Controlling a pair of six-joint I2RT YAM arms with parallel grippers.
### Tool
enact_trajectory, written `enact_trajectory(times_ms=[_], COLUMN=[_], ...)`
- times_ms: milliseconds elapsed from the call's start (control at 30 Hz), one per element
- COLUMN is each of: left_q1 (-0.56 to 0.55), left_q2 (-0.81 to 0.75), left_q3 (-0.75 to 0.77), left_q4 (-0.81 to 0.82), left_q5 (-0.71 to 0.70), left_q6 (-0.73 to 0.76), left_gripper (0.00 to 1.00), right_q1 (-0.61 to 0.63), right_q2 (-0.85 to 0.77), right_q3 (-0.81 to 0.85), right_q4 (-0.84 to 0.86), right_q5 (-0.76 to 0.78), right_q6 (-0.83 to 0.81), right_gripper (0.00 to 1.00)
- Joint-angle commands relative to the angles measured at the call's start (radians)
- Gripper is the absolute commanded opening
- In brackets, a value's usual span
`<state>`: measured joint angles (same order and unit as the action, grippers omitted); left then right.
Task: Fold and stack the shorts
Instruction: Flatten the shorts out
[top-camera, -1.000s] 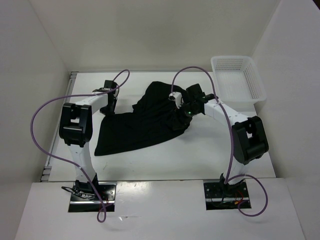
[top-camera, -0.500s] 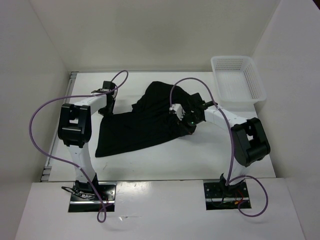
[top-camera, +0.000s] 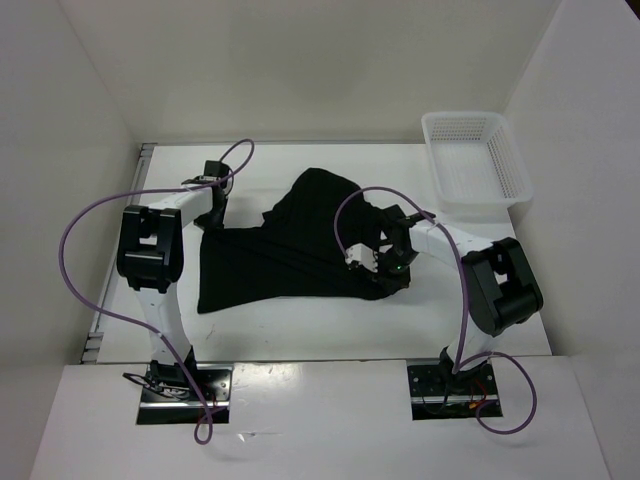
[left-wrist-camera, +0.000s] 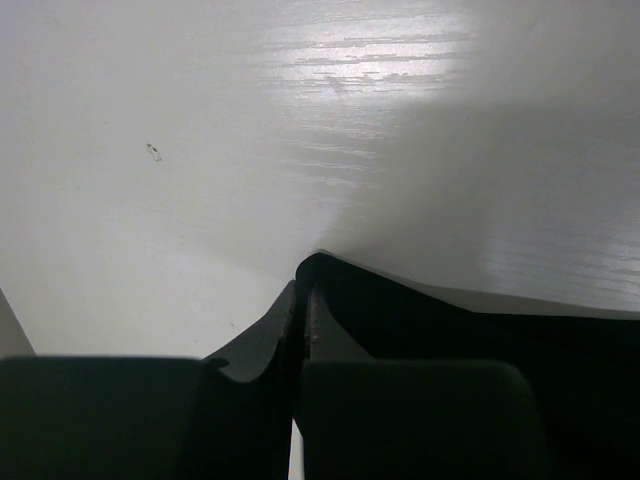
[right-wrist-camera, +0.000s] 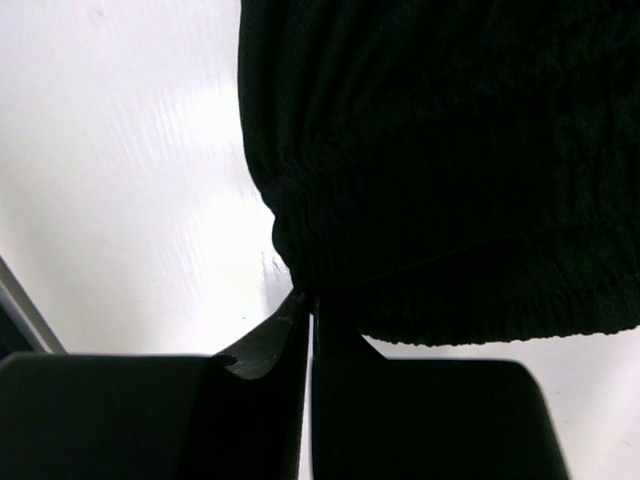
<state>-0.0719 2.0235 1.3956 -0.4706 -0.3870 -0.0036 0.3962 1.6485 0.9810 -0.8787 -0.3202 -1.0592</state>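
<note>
The black shorts (top-camera: 285, 255) lie spread across the middle of the table, with one bunched part reaching toward the back. My left gripper (top-camera: 211, 222) is shut on the shorts' left back corner. In the left wrist view the jaws (left-wrist-camera: 303, 292) meet on a point of black fabric (left-wrist-camera: 470, 330) just above the white tabletop. My right gripper (top-camera: 383, 280) is shut on the shorts' right edge. The right wrist view shows its tips (right-wrist-camera: 311, 300) pinching the cloth beside a ribbed hem (right-wrist-camera: 480, 300).
A white mesh basket (top-camera: 475, 155) stands at the back right corner, apart from the shorts. White walls close in the table on three sides. Purple cables loop above both arms.
My right gripper has shut on the shorts' right edge and pulled it toward the front of the table, flattening that side. The left gripper has kept its hold in place.
</note>
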Motion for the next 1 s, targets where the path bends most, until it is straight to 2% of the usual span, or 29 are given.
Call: enact_trajectory(times_ms=[0, 100, 133, 167, 200, 233, 267, 333, 533, 600, 633, 667, 700, 800, 833, 867, 967], left_q1=[0.018, 0.018, 0.018, 0.018, 0.018, 0.006, -0.011, -0.02, -0.043, -0.07, -0.084, -0.101, -0.118, -0.166, -0.175, -0.19, -0.201], left_q2=[0.023, 0.023, 0.023, 0.023, 0.012, -0.002, -0.012, -0.051, -0.227, -0.314, -0.344, -0.395, -0.419, -0.462, -0.462, -0.462, -0.462], left_q3=[0.029, 0.029, 0.029, 0.029, 0.029, 0.017, 0.008, -0.015, -0.043, -0.097, -0.128, -0.163, -0.203, -0.363, -0.424, -0.446, -0.487], left_q4=[0.007, 0.007, -0.015, -0.025, -0.025, -0.037, -0.046, -0.046, -0.117, -0.158, -0.175, -0.192, -0.215, -0.24, -0.249, -0.249, -0.238], left_q5=[-0.046, -0.036, -0.015, 0.012, 0.013, 0.023, 0.023, 0.023, 0.014, 0.025, 0.025, 0.025, 0.025, 0.068, 0.082, 0.095, 0.105], left_q6=[0.004, 0.004, 0.004, 0.004, 0.004, 0.004, 0.004, 0.004, 0.004, 0.004, 0.004, 0.004, 0.004, 0.004, 0.004, 0.004, 0.004], left_gripper=[0.0, 0.0, 0.02, 0.05, 0.1, 0.32, 0.41, 0.49, 0.55, 0.55, 0.55, 0.55, 0.55, 0.54, 0.54, 0.54, 0.53], right_q1=[0.006, 0.015, 0.015, 0.015, 0.015, 0.015, 0.015, 0.015, 0.015, 0.0, -0.014, -0.014, -0.014, 0.015, 0.074, 0.101, 0.15], right_q2=[0.008, 0.008, 0.008, -0.001, -0.013, -0.013, -0.027, -0.055, -0.163, -0.194, -0.228, -0.243, -0.259, -0.296, -0.286, -0.245, -0.14], right_q3=[-0.018, -0.027, -0.027, -0.027, -0.027, -0.003, 0.01, 0.039, 0.134, 0.134, 0.125, 0.125, 0.113, 0.085, 0.07, 0.07, 0.07], right_q4=[-0.062, -0.062, -0.043, -0.033, -0.032, -0.02, -0.01, 0.003, -0.008, -0.008, 0.001, 0.044, 0.075, 0.234, 0.271, 0.326, 0.392], right_q5=[0.092, 0.07, 0.07, 0.06, 0.047, 0.047, 0.034, 0.006, -0.027, -0.014, 0.001, 0.001, 0.01, -0.013, -0.013, -0.013, -0.023], right_q6=[-0.062, -0.049, -0.03, -0.012, 0.02, 0.037, 0.053, 0.119, 0.215, 0.225, 0.24, 0.252, 0.263, 0.327, 0.349, 0.387, 0.477], right_gripper=[0.0, 0.0, 0.06, 0.17, 0.34, 0.55, 0.6, 0.69, 0.69, 0.64, 0.6, 0.46, 0.38, 0.2, 0.2, 0.16, 0.15])
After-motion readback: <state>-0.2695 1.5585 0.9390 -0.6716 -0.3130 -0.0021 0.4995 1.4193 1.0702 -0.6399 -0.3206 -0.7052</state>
